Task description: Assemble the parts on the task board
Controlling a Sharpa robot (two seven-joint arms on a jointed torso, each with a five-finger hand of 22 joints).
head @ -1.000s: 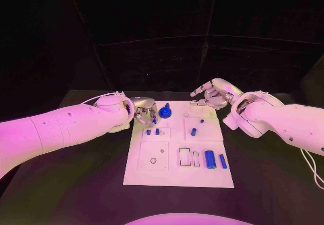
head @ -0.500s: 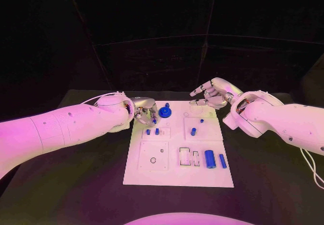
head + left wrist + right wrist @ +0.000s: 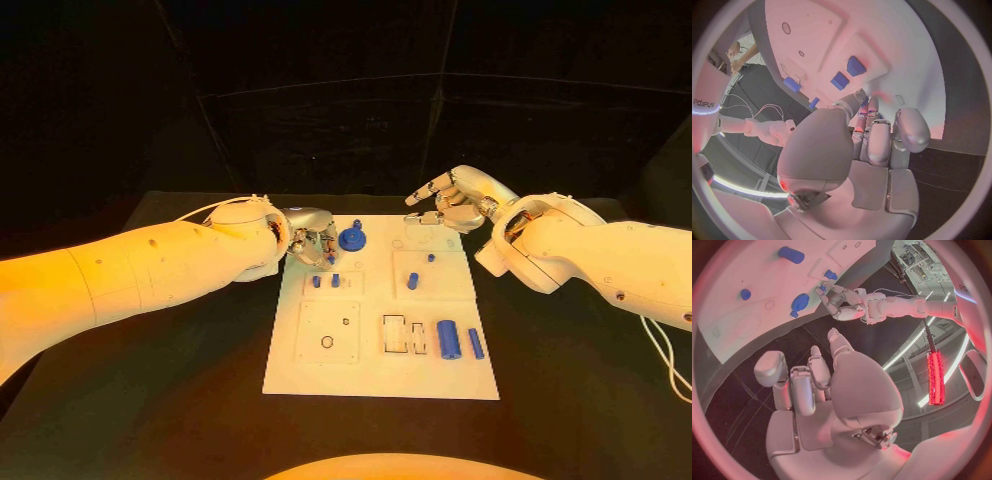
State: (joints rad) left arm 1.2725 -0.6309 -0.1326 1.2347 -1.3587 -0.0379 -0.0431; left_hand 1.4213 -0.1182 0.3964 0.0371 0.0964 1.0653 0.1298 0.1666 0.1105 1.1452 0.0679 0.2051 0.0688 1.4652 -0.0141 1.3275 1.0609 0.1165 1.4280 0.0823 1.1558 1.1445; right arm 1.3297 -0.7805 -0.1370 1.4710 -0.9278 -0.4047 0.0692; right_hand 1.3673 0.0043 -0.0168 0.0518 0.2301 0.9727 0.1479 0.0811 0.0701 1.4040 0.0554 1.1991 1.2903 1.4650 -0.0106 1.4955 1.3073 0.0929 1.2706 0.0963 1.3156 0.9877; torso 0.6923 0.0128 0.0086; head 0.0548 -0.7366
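Lying mid-bench: task board (image 3: 382,385), white, long axis from 12 to 6 o'clock on the black bench (image 3: 173,410).
Left robot hand (image 3: 312,240): at the board's 11 o'clock corner, fingers curled down over the edge; fingertips (image 3: 859,107) close together just beside a small blue part; whether anything is pinched cannot be told, since the palm hides the contact.
Right robot hand (image 3: 450,203): raised past the board's 1 o'clock corner, index finger pointing out, other fingers curled, holding nothing.
Round blue part (image 3: 353,240): near 12 o'clock on the board, just beside the left fingers, a knob on top; base hard to make out.
Small blue pegs (image 3: 326,281): a pair, upper left quarter of the board, toward 10 o'clock.
Blue peg (image 3: 413,281): upper right quarter, with a smaller blue piece (image 3: 428,258) beyond it toward 12 o'clock.
Blue cylinder (image 3: 449,340): lying at 4 o'clock, with a thinner blue bar (image 3: 476,344) beside it.
Board recesses: outlines visible, contents too small to tell.
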